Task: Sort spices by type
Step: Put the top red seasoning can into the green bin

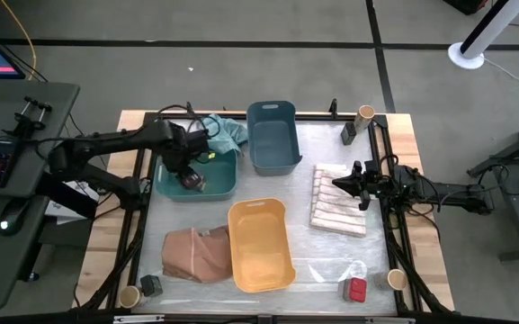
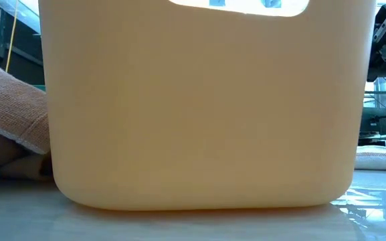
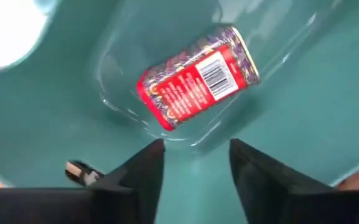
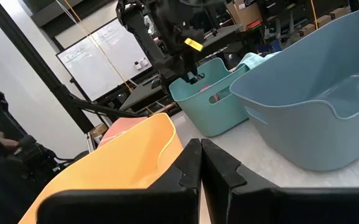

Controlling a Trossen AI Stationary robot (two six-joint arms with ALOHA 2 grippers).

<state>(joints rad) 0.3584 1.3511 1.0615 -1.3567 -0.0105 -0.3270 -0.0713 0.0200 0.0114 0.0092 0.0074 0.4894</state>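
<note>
Left wrist view shows a red tin (image 3: 196, 76) lying on its side on the floor of the green bin (image 3: 303, 112), just ahead of the left claw (image 3: 196, 163), whose fingers stand apart with nothing between them. The tin looks light, stiff and smooth, probably slippery; its flat long sides seem the safest hold. Right claw (image 1: 338, 184) waits pinched together over the striped cloth (image 1: 338, 212) at the counter's (image 1: 331, 270) right.
</note>
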